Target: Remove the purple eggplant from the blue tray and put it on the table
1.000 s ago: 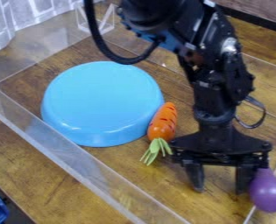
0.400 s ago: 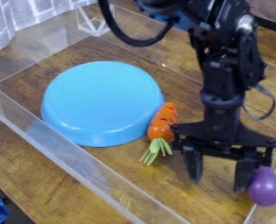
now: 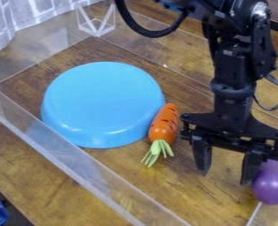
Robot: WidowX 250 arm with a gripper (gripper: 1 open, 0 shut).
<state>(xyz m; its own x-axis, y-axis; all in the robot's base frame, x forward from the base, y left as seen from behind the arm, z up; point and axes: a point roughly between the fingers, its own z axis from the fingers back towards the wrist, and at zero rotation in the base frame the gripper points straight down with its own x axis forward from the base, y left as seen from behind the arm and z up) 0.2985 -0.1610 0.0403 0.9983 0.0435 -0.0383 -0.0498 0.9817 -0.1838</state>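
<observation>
Currently at the release stage: claw wide, fingers spread; eggplant off the tray, at the near right of the table, beside the right finger. Next, judging by this: raise straight up, avoiding a nudge.

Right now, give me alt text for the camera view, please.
A black robot gripper, fingers apart, hovers over a brown wooden table, with a purple toy eggplant beside it at the right. To its left, a toy carrot lies beside a round blue tray.
</observation>
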